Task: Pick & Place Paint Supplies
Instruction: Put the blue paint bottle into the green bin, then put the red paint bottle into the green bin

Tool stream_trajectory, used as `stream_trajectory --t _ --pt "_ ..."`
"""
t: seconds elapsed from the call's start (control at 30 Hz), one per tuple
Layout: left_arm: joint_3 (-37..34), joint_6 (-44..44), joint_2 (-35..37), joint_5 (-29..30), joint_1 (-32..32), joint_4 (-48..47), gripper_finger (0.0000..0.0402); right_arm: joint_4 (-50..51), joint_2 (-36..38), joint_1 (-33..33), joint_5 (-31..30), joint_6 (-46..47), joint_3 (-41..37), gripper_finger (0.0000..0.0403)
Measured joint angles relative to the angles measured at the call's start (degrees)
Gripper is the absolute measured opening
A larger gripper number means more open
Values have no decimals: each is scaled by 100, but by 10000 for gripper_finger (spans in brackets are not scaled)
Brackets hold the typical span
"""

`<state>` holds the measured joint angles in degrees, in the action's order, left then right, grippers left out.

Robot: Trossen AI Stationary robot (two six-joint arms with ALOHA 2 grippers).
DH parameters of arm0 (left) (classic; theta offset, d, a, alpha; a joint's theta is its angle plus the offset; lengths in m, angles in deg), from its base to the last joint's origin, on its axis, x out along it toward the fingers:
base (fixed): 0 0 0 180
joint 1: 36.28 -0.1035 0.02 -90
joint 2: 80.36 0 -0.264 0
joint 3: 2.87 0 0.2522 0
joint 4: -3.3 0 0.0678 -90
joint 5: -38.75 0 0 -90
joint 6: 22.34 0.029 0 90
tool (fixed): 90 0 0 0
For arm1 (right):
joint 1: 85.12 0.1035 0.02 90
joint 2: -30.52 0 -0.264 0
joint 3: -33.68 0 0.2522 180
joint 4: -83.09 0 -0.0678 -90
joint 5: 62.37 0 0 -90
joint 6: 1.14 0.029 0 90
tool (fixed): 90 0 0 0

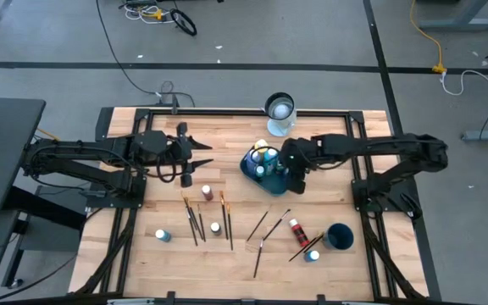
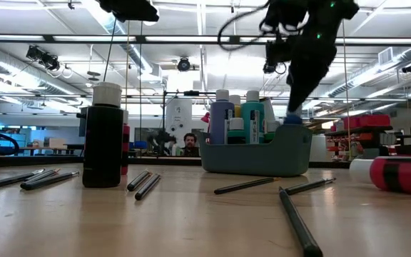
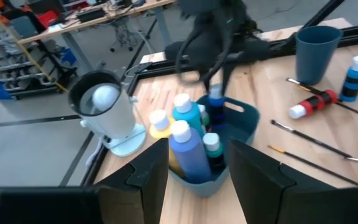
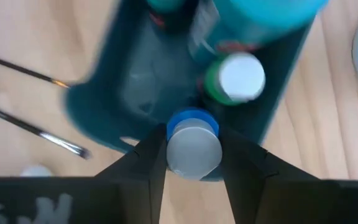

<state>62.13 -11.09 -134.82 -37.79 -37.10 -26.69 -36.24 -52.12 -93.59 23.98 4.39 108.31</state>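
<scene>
A dark teal caddy (image 1: 252, 163) stands mid-table with several pale-capped paint bottles (image 3: 188, 146) upright in it. My right gripper (image 4: 193, 155) is above the caddy's right end (image 2: 295, 153), pointing steeply down and shut on a small blue bottle (image 3: 215, 102). My left gripper (image 3: 207, 165) hovers left of the caddy, open, with nothing between its fingers. Loose brushes (image 1: 195, 220) and small bottles (image 1: 207, 192) lie or stand on the near half of the table. My right gripper pinches the blue bottle between its two fingers at its pale cap (image 4: 193, 163), one finger on each side. The fingers come from above, slanting down. The bottle hangs below them, roughly upright, its blue body (image 2: 293, 119) at the caddy's rim.
A clear jar (image 1: 280, 110) stands at the far edge behind the caddy. A dark blue cup (image 1: 339, 236), a red bottle lying on its side (image 1: 297, 229) and a blue bottle (image 1: 312, 254) are at the near right. More brushes (image 1: 265, 229) lie in the middle.
</scene>
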Motion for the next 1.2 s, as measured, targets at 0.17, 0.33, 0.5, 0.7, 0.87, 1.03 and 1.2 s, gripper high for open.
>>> stream_trajectory --t 0.17,0.33,0.5,0.7,0.87,1.03,1.2 --pt "0 11 0 -110 0 -3 171 37 -403 -235 9 -49 -8 125" --pt "0 11 0 -110 -1 -38 171 -130 -544 -376 32 -159 18 126" --pt "0 0 0 -110 0 -110 171 -169 -544 -467 48 -215 12 136" --pt "0 -2 0 -110 -2 -112 171 -139 -555 -502 -313 -398 -8 162" --pt "0 -4 0 -110 -2 -110 171 -75 -499 -485 -457 -448 -8 179" --pt "0 -7 0 -110 -1 -110 171 138 -299 -377 -460 -334 76 189" --pt "0 -87 0 -109 0 -106 171 352 -146 -211 -336 -187 284 190"
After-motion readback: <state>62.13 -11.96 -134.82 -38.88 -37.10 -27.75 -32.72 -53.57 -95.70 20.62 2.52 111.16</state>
